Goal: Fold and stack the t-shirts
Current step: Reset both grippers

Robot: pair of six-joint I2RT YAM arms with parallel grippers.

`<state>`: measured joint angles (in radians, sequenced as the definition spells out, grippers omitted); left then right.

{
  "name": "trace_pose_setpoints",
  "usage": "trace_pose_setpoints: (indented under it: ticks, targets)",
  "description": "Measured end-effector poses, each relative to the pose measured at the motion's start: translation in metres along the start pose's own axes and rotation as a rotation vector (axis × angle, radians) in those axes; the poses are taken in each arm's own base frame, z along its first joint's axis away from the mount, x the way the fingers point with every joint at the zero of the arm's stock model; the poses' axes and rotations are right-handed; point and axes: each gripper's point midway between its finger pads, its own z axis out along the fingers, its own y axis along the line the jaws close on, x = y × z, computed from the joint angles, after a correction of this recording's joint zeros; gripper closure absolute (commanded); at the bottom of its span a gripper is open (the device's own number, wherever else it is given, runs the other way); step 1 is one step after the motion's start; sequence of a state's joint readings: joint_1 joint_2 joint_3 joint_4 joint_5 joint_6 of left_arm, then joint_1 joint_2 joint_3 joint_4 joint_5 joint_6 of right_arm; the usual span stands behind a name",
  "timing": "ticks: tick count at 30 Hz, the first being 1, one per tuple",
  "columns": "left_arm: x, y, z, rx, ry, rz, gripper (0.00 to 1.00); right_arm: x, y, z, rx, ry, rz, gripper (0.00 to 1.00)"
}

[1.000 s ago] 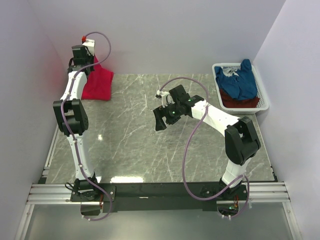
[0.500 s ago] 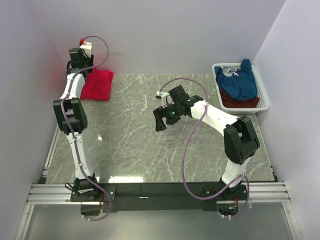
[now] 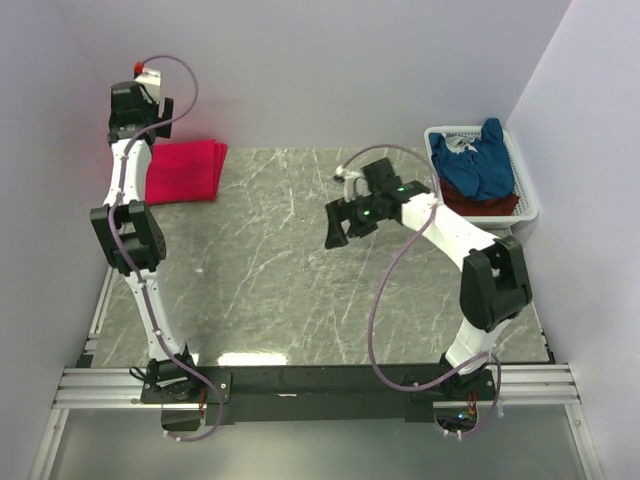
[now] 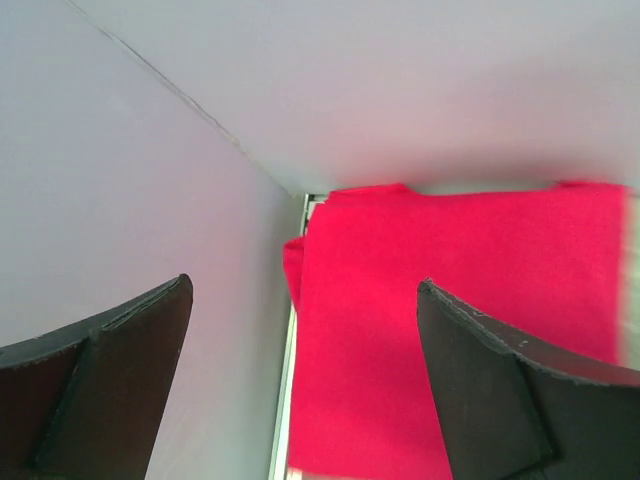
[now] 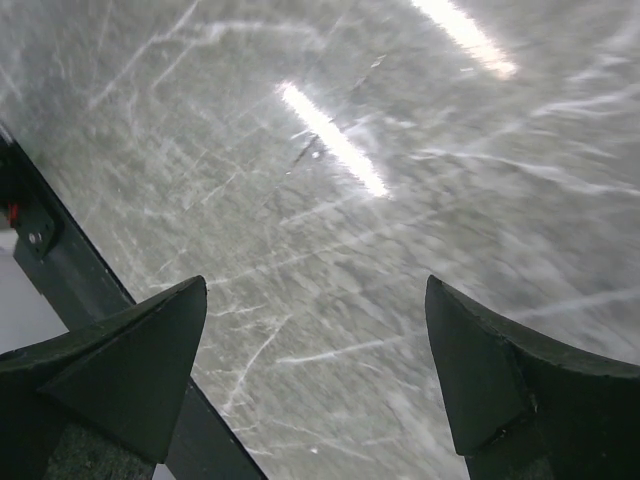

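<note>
A bright red t-shirt (image 3: 185, 170) lies folded flat at the table's back left corner; the left wrist view shows it (image 4: 450, 320) below and between the fingers. My left gripper (image 3: 132, 103) hangs raised above the shirt's left edge, near the wall, open and holding nothing (image 4: 305, 283). A navy blue t-shirt (image 3: 478, 160) and a darker red t-shirt (image 3: 480, 204) lie crumpled in the white basket (image 3: 527, 195) at the back right. My right gripper (image 3: 338, 230) hovers open over bare table right of centre, with only marble between its fingers (image 5: 316, 282).
The grey marble table (image 3: 260, 290) is walled at the back and on both sides. A metal rail (image 3: 300, 385) runs along the near edge with both arm bases on it. The left wall stands close beside the left gripper.
My left gripper has opened, let go of the bright red t-shirt and risen up and leftward; the shirt now lies flatter. The right arm has swung a little right toward the basket.
</note>
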<state>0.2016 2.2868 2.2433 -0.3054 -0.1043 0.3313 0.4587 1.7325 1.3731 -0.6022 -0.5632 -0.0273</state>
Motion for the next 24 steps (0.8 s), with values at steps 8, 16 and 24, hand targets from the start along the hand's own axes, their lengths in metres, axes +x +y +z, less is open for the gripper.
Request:
trace_pose_setpoints:
  ticks: [8, 16, 24]
  targets:
    - [-0.075, -0.030, -0.128, 0.204, -0.047, -0.065, 0.00, -0.024, -0.043, -0.083, 0.077, -0.183, 0.079, 0.04]
    - [-0.058, -0.095, -0.249, 0.463, 0.008, -0.215, 0.01, 0.000, -0.083, -0.153, 0.200, -0.279, 0.137, 0.03]
    - [0.095, -0.160, -0.302, 0.611, 0.331, -0.249, 0.01, 0.076, -0.072, -0.137, 0.221, -0.192, 0.189, 0.03]
